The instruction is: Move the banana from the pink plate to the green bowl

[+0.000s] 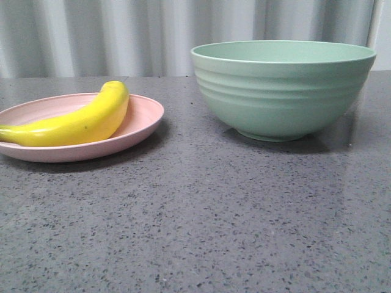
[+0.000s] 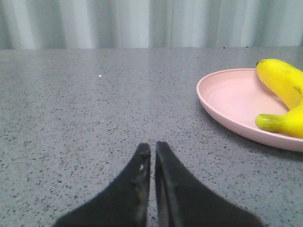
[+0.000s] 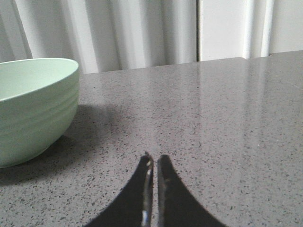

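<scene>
The yellow banana lies across the pink plate at the left of the front view. The green bowl stands upright at the right and holds nothing that I can see. Neither gripper shows in the front view. My left gripper is shut and empty, low over the grey table, with the pink plate and the banana off to one side of it. My right gripper is shut and empty, low over the table, apart from the green bowl.
The grey speckled table stretches between and in front of the plate and bowl. A pale pleated curtain hangs behind the table's far edge.
</scene>
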Available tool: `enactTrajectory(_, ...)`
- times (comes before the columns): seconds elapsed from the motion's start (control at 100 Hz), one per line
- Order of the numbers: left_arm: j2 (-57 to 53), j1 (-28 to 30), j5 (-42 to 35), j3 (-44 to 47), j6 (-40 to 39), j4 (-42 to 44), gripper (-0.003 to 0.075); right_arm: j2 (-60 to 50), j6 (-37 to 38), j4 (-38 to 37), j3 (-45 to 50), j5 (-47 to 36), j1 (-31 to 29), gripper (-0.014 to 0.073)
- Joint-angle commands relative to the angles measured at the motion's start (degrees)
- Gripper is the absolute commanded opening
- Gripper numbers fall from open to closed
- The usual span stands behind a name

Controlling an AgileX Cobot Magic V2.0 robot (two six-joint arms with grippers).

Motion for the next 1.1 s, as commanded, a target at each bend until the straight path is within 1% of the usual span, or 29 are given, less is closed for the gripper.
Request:
enactTrajectory(0.0,-1.9,0.1,-5.1,1.5,-0.6,-0.6,-0.0019,-1.0,-0.3,0.0,1.5,-4.7,-0.4,-0.008)
enactTrajectory(0.93,-1.9,0.1,-5.1,0.6,-0.6,-0.6,-0.0019,-1.0,-0.3,0.0,0.7,-4.8,-0.4,-0.008)
enactTrajectory(1.09,-1.2,0.1,-4.3,-4.4,-0.2,0.8,-0.0019,1.0,-0.3,0.0,-5.1,1.3,-0.4,-0.008)
